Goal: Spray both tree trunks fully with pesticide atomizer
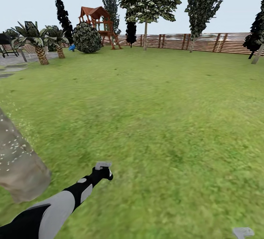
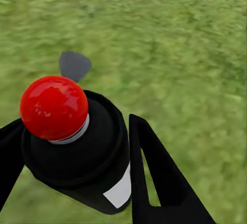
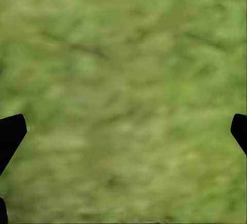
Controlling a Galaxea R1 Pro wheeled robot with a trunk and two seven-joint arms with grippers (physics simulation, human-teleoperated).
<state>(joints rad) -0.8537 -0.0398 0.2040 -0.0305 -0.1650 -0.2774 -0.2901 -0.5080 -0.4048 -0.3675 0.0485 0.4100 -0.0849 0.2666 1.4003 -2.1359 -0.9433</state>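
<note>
A wide green lawn (image 1: 157, 114) ran to a brown slatted wooden fence (image 1: 205, 42) at the far side. A wooden playhouse with a red-brown roof (image 1: 98, 24), a round dark bush (image 1: 86, 38) and short scaly-trunked palms (image 1: 36, 41) stood far left. A thick grey-brown mottled tree trunk (image 1: 16, 164), flecked with tiny white specks (image 1: 14, 145), rose at the near left edge, just beside the left arm (image 1: 55, 206). That arm reached forward and low over the grass. The left gripper (image 2: 77, 157) pinched the slim black spray bottle with a white label (image 2: 98, 167); its round red top showed in the left wrist view. The right gripper (image 3: 123, 131) hung over bare grass, fingers (image 3: 10, 134) spread wide.
</note>
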